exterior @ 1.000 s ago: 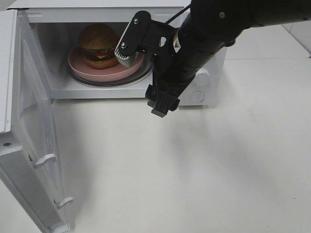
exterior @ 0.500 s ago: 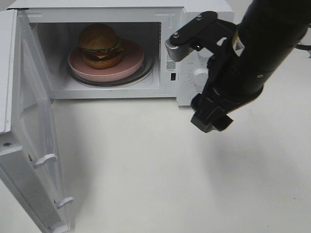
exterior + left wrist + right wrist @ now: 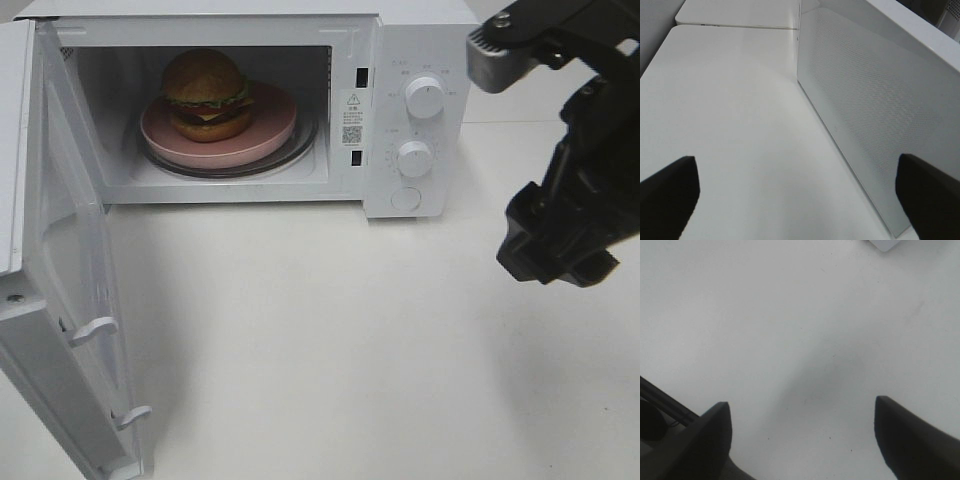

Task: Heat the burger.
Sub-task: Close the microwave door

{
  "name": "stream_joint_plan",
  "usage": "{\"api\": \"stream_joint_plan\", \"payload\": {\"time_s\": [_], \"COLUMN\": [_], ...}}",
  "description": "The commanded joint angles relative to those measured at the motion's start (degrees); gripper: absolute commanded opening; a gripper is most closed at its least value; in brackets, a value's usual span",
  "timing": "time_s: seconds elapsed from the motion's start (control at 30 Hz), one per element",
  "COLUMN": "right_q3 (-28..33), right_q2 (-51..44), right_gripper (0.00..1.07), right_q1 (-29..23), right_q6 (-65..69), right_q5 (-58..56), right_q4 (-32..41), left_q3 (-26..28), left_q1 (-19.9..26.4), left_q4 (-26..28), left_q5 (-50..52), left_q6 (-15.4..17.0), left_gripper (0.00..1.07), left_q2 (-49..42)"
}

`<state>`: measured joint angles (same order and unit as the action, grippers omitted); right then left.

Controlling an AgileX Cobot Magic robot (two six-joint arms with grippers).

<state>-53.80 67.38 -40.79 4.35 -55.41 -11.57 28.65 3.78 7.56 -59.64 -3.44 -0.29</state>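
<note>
Sitting on pink plate (image 3: pixel 272 122) inside open microwave (image 3: pixel 420 50) — burger (image 3: pixel 205 92); left pincer (image 3: pixel 797 187) spread wide, right pincer (image 3: pixel 802 432) spread above table (image 3: pixel 790 315).

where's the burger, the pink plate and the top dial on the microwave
burger (image 3: pixel 205 88): exterior high view, on the top bun
pink plate (image 3: pixel 272 120): exterior high view, bare right side
top dial (image 3: pixel 425 98): exterior high view, centre of the knob
</note>
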Motion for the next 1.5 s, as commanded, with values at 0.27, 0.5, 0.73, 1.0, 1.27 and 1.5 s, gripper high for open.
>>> {"api": "stream_joint_plan", "payload": {"time_s": [0.27,0.5,0.73,1.0,1.27,1.5], "right_q3": [9.00,12.61,18.74,23.55,24.35,24.35], "right_q2": [-9.85,-16.56,-30.19,-42.80,-55.75,-64.97], "right_gripper": [0.77,0.77,0.77,0.77,0.76,0.76], "right_q1": [6.30,16.84,27.73,34.61,36.21,36.21], "right_q6": [3.72,3.84,4.13,4.35,4.64,4.53], "right_q5": [-1.43,-1.38,-1.32,-0.86,-1.78,-1.78], "right_q4": [2.98,4.18,4.07,4.53,4.13,4.13], "left_q3": [-0.17,-0.17,-0.17,-0.17,-0.17,-0.17], "left_q1": [-0.29,-0.29,-0.29,-0.29,-0.29,-0.29], "left_q4": [0.11,0.11,0.11,0.11,0.11,0.11], "left_q5": [0.34,0.34,0.34,0.34,0.34,0.34], "left_q6": [0.06,0.06,0.06,0.06,0.06,0.06], "left_gripper": [1.00,1.00,1.00,1.00,1.00,1.00], "left_q2": [-1.09,-1.09,-1.09,-1.09,-1.09,-1.09]}}
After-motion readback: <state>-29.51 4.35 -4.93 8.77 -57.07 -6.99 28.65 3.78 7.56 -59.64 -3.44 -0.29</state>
